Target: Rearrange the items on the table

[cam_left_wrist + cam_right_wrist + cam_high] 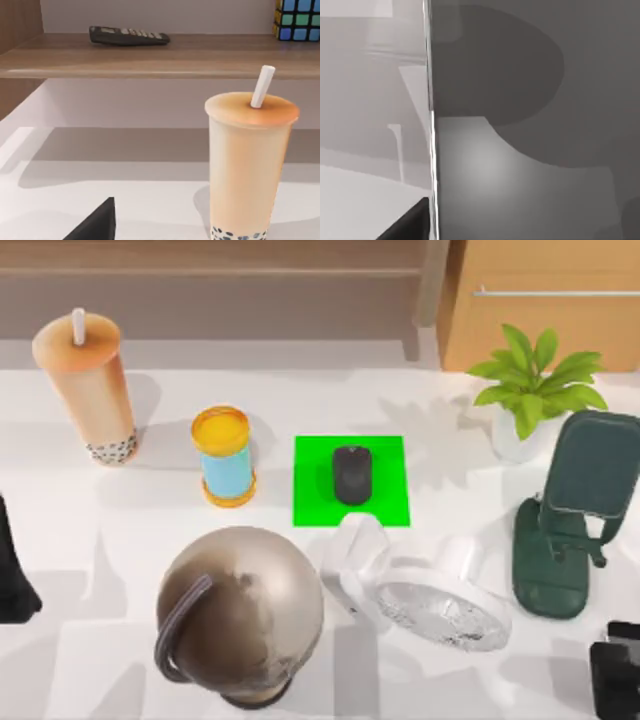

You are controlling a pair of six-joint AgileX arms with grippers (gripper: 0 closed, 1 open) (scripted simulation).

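A small black mouse (351,474) lies on a green mat (385,495) at the middle of the white table (150,510). The white fan (432,598) lies tipped over just in front of the mat. At the right, a dark green phone stand (548,575) stands empty. The tall orange-tan drink cup (88,390) with a white straw stands at the back left, and the same cup (248,162) looms near in the left wrist view. My left gripper (12,585) rests at the left edge. My right gripper (615,672) sits at the front right corner.
A yellow-lidded can with a blue label (224,456) stands left of the mat. A large bronze dome (240,612) fills the front middle. A potted plant (530,390) stands at the back right. A shelf holds a calculator (127,35) and a colour cube (297,19).
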